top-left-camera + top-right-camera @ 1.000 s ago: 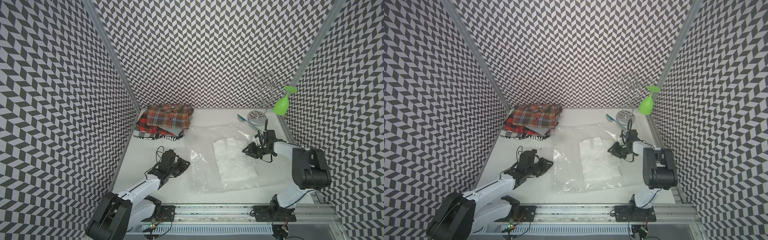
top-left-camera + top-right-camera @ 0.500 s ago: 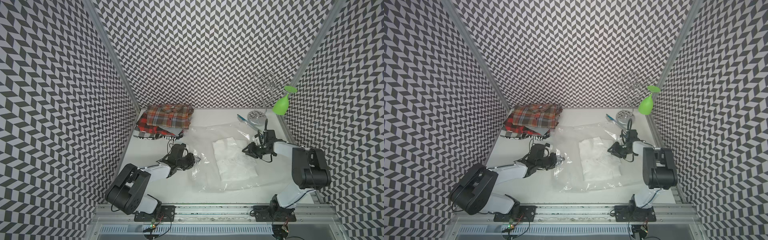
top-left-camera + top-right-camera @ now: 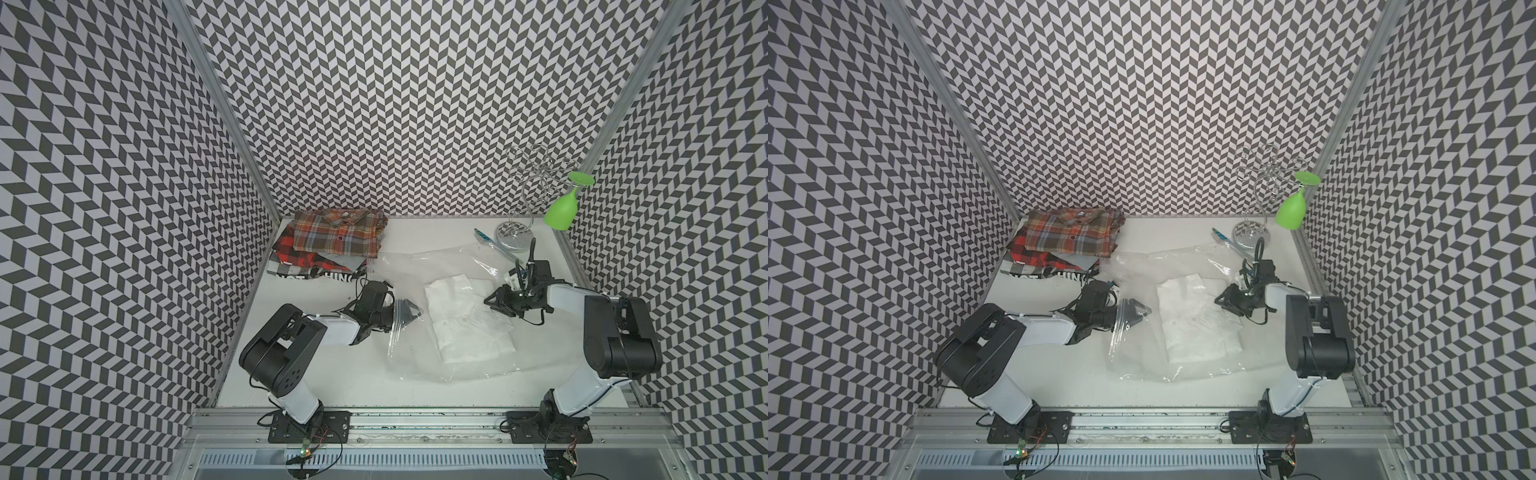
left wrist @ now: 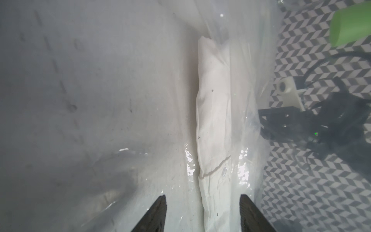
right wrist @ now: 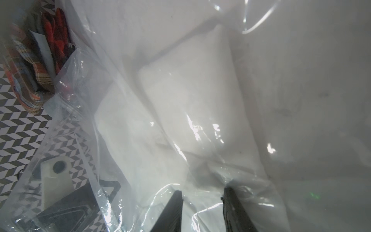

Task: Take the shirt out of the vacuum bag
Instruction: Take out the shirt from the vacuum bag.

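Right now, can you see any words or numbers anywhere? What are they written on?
"OT" and "HIN": big white letters on the black garment at the bottom of the pile, under the plaid shirts. The other letters are covered, so the whole words can't be read.
There is no writing to read on the vacuum bag or the white shirt inside it.

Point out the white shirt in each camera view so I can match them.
Top view: white shirt, just right of centre.
Top view: white shirt, again just right of centre.
Left wrist: tall white fold, mid-picture.
Right wrist: pale block, upper middle.
Shared landmark: the clear vacuum bag around it.
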Controlling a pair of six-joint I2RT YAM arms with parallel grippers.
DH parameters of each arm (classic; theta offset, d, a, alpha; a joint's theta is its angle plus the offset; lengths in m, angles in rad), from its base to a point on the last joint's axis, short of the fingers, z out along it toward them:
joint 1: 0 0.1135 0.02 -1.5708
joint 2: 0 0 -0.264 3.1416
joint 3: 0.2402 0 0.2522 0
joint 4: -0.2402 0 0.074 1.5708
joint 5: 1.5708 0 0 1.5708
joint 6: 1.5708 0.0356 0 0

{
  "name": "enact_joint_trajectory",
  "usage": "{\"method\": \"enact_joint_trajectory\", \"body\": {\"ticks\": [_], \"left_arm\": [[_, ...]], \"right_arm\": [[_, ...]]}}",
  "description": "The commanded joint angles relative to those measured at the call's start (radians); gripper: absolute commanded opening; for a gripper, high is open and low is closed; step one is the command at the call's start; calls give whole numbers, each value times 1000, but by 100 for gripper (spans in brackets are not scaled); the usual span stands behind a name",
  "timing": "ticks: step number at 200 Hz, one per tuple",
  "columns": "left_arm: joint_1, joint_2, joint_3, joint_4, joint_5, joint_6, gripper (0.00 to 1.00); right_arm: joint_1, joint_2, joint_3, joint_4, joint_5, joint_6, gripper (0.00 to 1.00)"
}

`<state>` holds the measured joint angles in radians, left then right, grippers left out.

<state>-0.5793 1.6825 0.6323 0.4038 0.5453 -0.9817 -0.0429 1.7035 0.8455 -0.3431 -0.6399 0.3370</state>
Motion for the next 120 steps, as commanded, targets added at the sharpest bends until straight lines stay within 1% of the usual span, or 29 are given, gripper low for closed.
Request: {"method": "enact_joint_trajectory", "body": {"ticks": [1,25,44,66,77,93,120], "left_arm": [[-18,48,27,50,26,-6,61],[-33,82,57,52,13,-2,66],[-52,117,116,5,6,18,67],[-69,148,169,-33,-35,20,70],[-76,166,198,-78,-68,23,70],[-80,203,263,-192,-125,39,70],[-88,254,370,-308,-206,64,70]], "right_arm": [[0,41,-31,1,33,-8,36],[0,43,-34,7,30,-7,36],[0,44,-37,12,26,-7,36],[0,40,-42,19,22,-4,36],[0,40,-45,21,20,-4,36],[0,41,-46,24,16,-5,36],[0,45,-54,34,12,-1,36]]}}
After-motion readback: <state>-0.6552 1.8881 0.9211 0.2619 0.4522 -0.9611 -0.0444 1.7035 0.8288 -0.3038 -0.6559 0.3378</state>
